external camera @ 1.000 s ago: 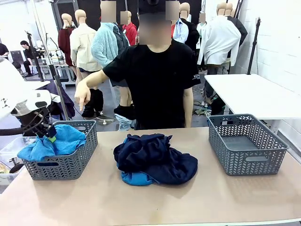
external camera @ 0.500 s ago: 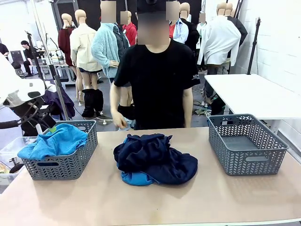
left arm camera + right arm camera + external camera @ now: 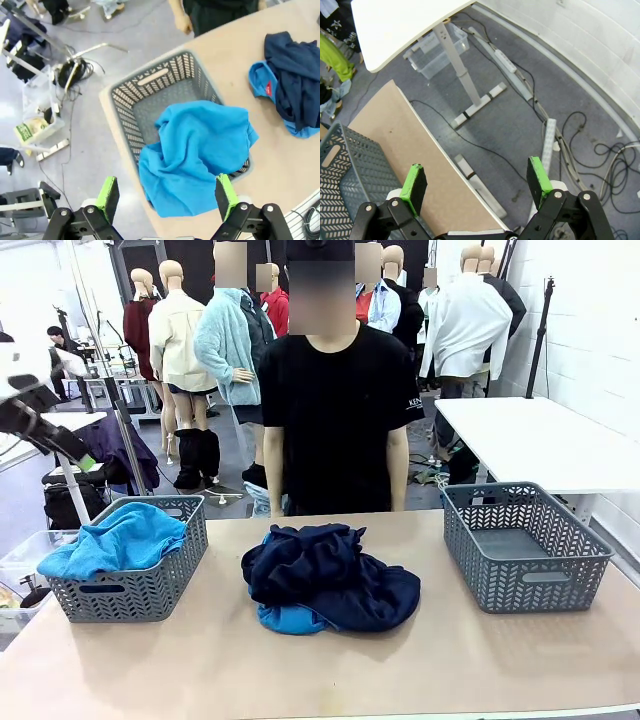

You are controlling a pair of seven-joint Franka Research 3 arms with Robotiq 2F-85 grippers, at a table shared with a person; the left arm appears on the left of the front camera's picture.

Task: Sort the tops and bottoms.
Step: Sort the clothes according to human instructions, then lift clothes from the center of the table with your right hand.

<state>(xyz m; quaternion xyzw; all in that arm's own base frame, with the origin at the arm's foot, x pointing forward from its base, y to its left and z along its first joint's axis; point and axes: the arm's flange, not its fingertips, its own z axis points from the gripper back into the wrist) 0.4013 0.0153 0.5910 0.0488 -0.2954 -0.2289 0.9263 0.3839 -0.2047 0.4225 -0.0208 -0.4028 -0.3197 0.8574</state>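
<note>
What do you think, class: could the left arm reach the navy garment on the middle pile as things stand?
Probably yes. The left gripper hangs open and empty, high by the left basket; the navy garment lies uncovered atop a blue shirt, nothing between them.

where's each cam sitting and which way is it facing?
Front view: fixed on the robot's side, looks across the table at the person; left arm at picture left.
Left wrist view: above the left basket, looking down on the blue top in it; left gripper open at the bottom.
Right wrist view: past the table's right end, looking down at floor and the right basket; right gripper open.
Shared: front and left wrist views both show the left basket and middle clothes pile.
</note>
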